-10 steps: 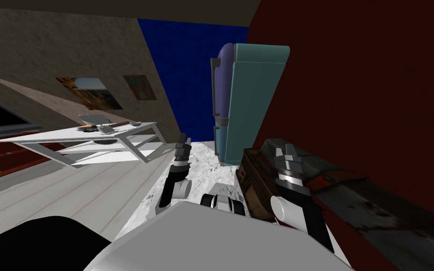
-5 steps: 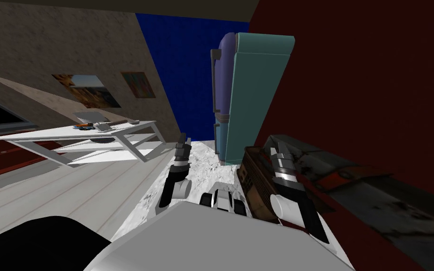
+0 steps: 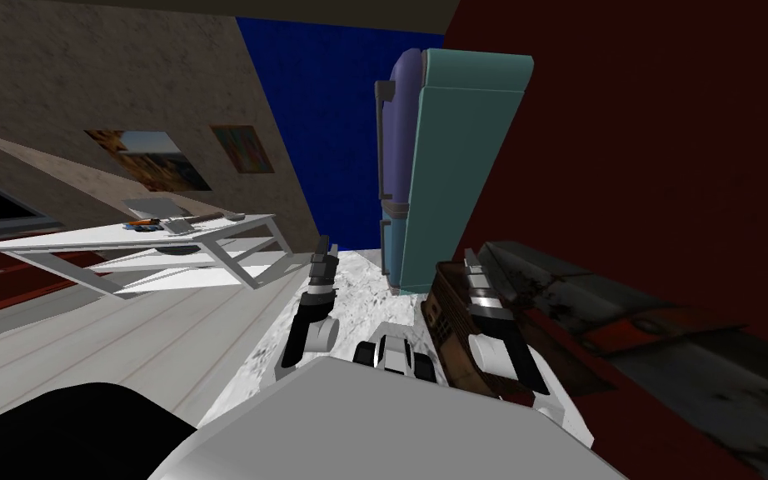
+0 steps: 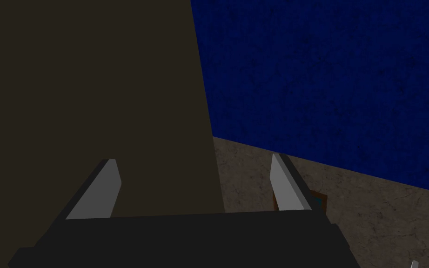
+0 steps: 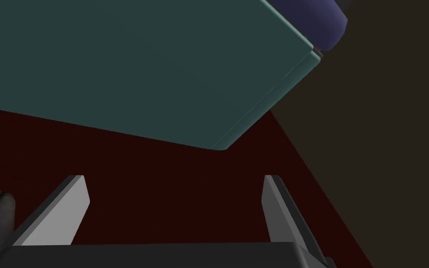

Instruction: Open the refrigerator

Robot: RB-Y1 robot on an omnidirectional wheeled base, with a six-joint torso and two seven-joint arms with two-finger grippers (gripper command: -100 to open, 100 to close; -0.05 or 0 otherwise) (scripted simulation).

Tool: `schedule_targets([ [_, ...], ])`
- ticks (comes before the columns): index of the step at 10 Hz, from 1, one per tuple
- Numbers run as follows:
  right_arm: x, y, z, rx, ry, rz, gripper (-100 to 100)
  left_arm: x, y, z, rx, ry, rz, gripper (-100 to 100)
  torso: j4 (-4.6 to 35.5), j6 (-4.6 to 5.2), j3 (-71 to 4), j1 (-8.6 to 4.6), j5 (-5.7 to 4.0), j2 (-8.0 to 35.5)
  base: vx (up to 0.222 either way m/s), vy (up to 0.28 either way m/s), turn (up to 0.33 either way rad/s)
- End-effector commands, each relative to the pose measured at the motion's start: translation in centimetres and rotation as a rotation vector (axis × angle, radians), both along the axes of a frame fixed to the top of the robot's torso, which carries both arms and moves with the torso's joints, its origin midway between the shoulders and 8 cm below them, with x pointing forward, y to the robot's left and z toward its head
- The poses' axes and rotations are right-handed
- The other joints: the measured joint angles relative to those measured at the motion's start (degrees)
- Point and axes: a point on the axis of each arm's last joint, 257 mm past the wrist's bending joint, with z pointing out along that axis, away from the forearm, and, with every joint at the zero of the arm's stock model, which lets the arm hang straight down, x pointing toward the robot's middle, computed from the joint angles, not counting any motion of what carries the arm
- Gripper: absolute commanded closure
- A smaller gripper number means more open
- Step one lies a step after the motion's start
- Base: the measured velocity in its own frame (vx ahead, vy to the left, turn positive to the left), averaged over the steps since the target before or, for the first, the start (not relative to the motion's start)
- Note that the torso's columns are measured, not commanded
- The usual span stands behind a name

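A tall teal refrigerator (image 3: 449, 167) stands against the dark red wall, with a purple-blue door front (image 3: 396, 125) and a dark vertical handle (image 3: 381, 142) facing left. Its teal side (image 5: 139, 65) also fills much of the right wrist view, some way beyond my right gripper (image 5: 174, 204), which is open and holds nothing. That right gripper (image 3: 472, 268) is raised over a brown cabinet. My left gripper (image 3: 322, 247) points ahead over the pale floor; its fingers (image 4: 111, 186) stand apart, open and empty.
A rusty brown cabinet (image 3: 449, 317) and a long dark worn counter (image 3: 624, 317) run along the red wall, close to my right arm. A white table (image 3: 149, 242) with small items stands at the left. Pale floor (image 3: 357, 283) leads toward the fridge.
My right gripper has stayed open and the right arm has swung to the left. The view has shifted a little; the fridge looks slightly nearer.
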Motion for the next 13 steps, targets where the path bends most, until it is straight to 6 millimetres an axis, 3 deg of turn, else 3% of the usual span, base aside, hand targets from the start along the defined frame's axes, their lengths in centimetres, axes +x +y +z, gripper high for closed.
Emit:
schedule_targets([
  [1,1.4,1.3,-0.5,-0.104,0.022,-0.019,-100,0.0,0.0,0.0,0.000,0.000,0.000,0,0.0,0.02,0.0,-0.07,-0.01,0.1,0.042,0.032,-0.003],
  [6,3.9,4.2,-1.7,-0.298,0.053,-0.051,-100,0.0,0.0,0.0,0.000,0.000,0.000,0,0.0,0.00,0.0,0.03,0.01,0.0,0.051,0.039,-0.001],
  [8,5.6,6.3,-2.4,-0.425,0.068,-0.067,-100,0.0,0.0,0.0,0.000,0.000,0.000,0,0.0,0.00,0.0,-0.06,-0.01,0.0,0.069,0.040,-0.002],
  [11,6.4,7.3,-2.8,-0.517,0.071,-0.089,-100,0.0,0.0,0.0,0.000,0.000,0.000,0,0.0,0.00,0.1,-0.04,-0.01,0.1,0.047,0.035,0.000],
  [13,8.0,9.3,-3.6,-0.654,0.080,-0.110,-100,0.0,0.0,0.0,0.000,0.000,0.000,0,0.0,0.00,0.1,-0.03,-0.01,0.1,0.051,0.048,-0.002],
])
